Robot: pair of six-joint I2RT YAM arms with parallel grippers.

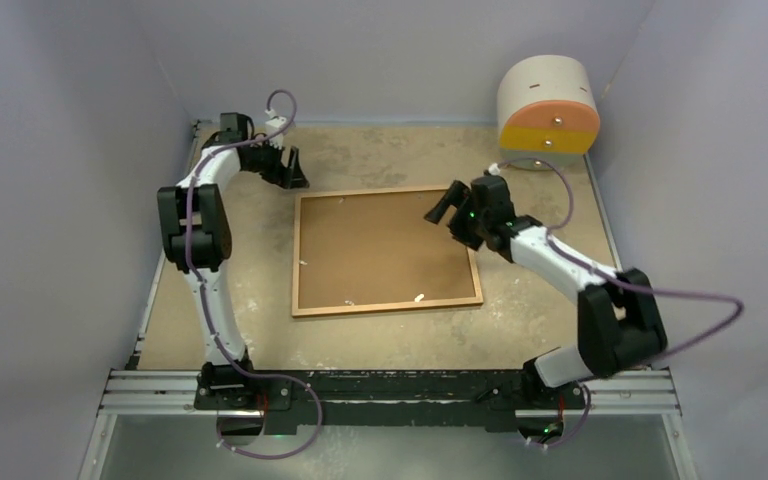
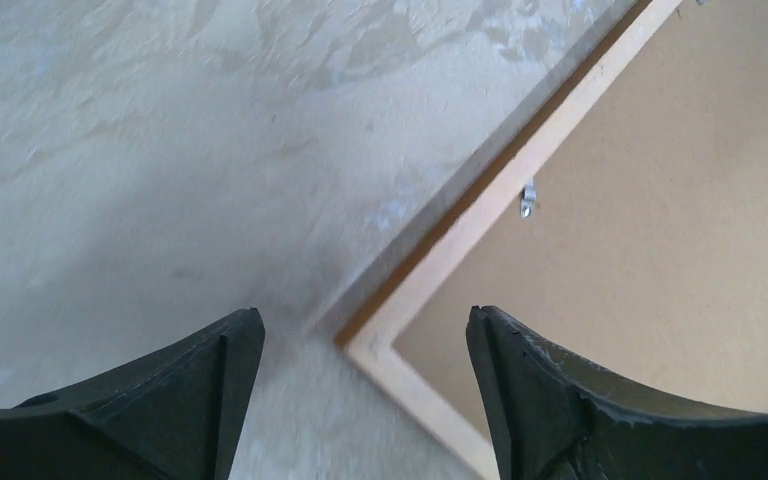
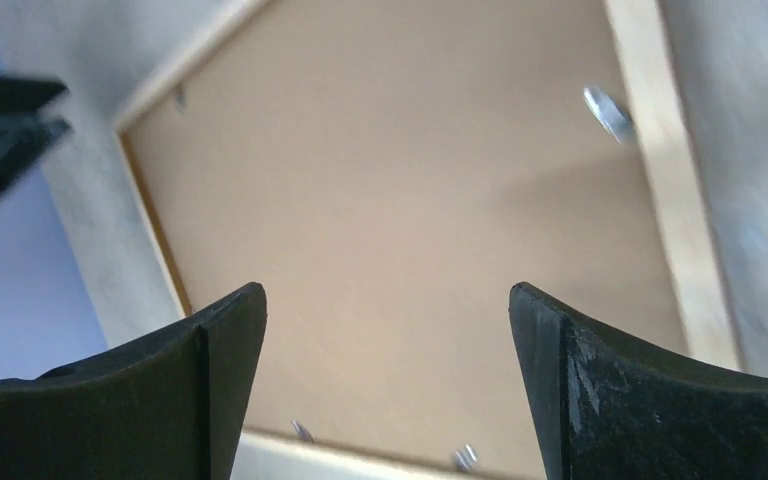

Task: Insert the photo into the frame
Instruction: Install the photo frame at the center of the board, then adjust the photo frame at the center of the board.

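The frame (image 1: 390, 307) lies flat in the middle of the table, back up, with its plain brown board (image 1: 385, 250) filling it. The photo is hidden in every view. My left gripper (image 1: 296, 176) hovers just off the frame's far left corner. In the left wrist view that gripper (image 2: 363, 314) is open, with the pale frame edge (image 2: 480, 215) and its corner below the gap. My right gripper (image 1: 442, 205) hangs over the far right corner. The right wrist view shows this gripper (image 3: 385, 290) open and empty above the board (image 3: 390, 180).
A round white cabinet with an orange and yellow drawer front (image 1: 548, 105) stands at the back right. Small metal tabs (image 3: 608, 112) stick up along the frame's inner edge. Grey walls close in the table on both sides and at the back.
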